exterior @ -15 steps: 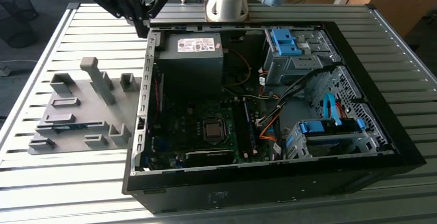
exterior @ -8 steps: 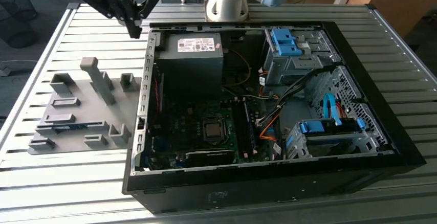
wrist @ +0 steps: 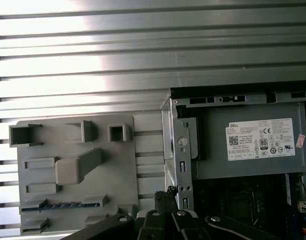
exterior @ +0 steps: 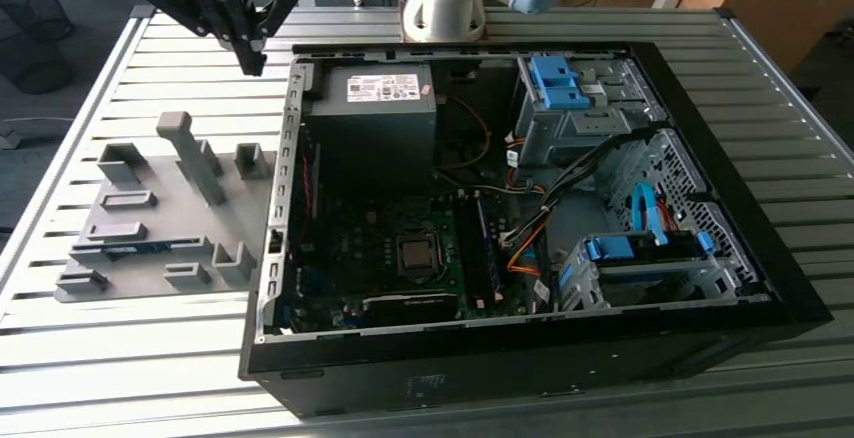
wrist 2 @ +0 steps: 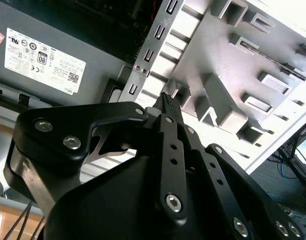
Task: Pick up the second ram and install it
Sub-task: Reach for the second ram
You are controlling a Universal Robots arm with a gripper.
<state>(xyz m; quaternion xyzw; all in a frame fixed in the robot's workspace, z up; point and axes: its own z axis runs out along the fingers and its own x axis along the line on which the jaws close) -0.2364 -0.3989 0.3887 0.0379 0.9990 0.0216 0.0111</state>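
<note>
A white rectangular printed label point(wrist: 260, 139) sits on the grey metal power-supply box point(wrist: 213, 160), carrying fine print, certification marks and what seems a barcode. A small pinkish sticker point(wrist: 299, 141) lies beside it.

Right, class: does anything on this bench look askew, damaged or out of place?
Nothing stands out. The open computer case lies flat on the slatted table, the blue-green memory stick sits straight in its slot on the grey tray, and the gripper hangs empty near the case's corner.
</note>
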